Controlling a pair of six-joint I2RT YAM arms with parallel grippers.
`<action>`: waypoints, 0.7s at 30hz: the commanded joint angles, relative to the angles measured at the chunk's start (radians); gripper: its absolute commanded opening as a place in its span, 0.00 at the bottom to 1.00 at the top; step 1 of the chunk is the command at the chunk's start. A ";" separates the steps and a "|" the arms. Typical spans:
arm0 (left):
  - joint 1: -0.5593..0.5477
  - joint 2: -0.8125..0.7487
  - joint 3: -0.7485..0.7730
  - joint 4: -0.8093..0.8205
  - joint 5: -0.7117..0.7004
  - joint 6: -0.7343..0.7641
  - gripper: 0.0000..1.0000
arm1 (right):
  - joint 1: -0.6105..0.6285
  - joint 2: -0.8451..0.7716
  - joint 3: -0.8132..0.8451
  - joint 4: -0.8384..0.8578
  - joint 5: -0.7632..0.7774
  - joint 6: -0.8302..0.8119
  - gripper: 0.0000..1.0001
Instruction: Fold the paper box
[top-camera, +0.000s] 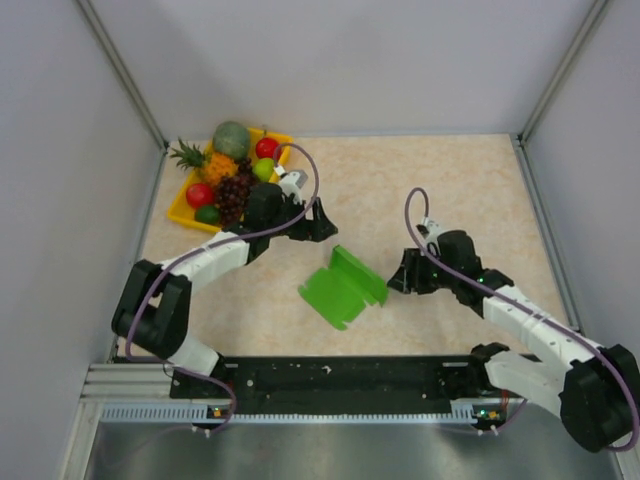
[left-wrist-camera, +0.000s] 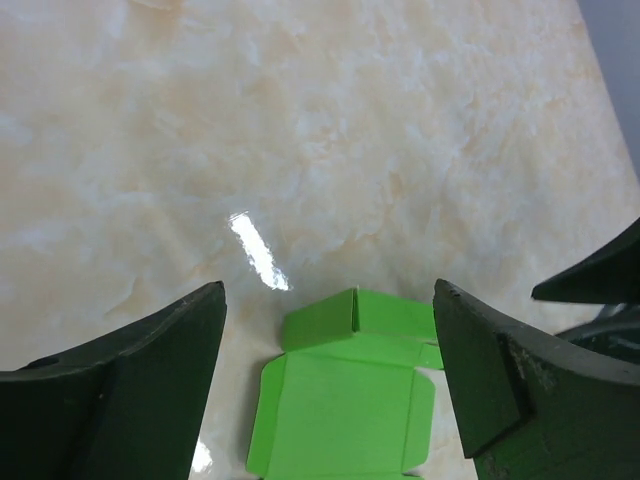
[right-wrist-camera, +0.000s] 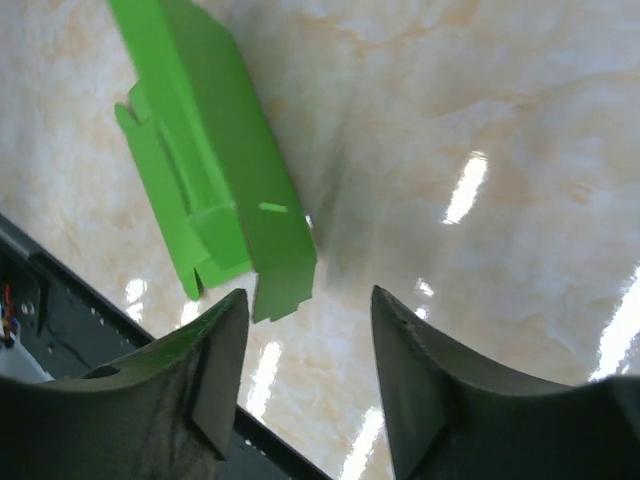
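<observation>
Fingers (left-wrist-camera: 150, 390) of the left gripper (left-wrist-camera: 328, 292) stand wide apart with nothing between them. It hangs over the table (top-camera: 460, 190), and the box (top-camera: 343, 288) lies just past the tips in the wrist view. The right gripper (right-wrist-camera: 310, 300) is also parted and empty. A corner of the box sits just beyond its tips; whether it touches, I cannot tell.

Box: bright green, partly folded, lying on the table between the two grippers. One panel is raised and the end flaps are loose.

Tray (top-camera: 180, 207): yellow, at the far left of the table. It holds a pineapple (top-camera: 195, 157), melon (top-camera: 231, 139), red apple (top-camera: 266, 148), green apple (top-camera: 263, 168), dark grapes (top-camera: 233, 195), another red fruit (top-camera: 200, 194) and a lime (top-camera: 208, 214), all heaped close.

From above, the left arm (top-camera: 215, 258) covers the tray's near right corner at the wrist. A purple cable (top-camera: 312, 170) loops up over that wrist. A black rail (top-camera: 340, 375) runs along the near edge, close to the box's near side.
</observation>
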 joint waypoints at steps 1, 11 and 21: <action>0.018 0.144 0.110 0.027 0.263 -0.051 0.83 | 0.141 0.052 0.053 0.080 -0.006 -0.116 0.49; 0.015 0.189 0.047 0.129 0.334 -0.082 0.74 | 0.295 0.115 0.044 0.097 0.326 -0.092 0.48; 0.012 0.083 -0.141 0.341 0.325 -0.180 0.70 | 0.298 0.190 0.080 0.138 0.515 -0.217 0.14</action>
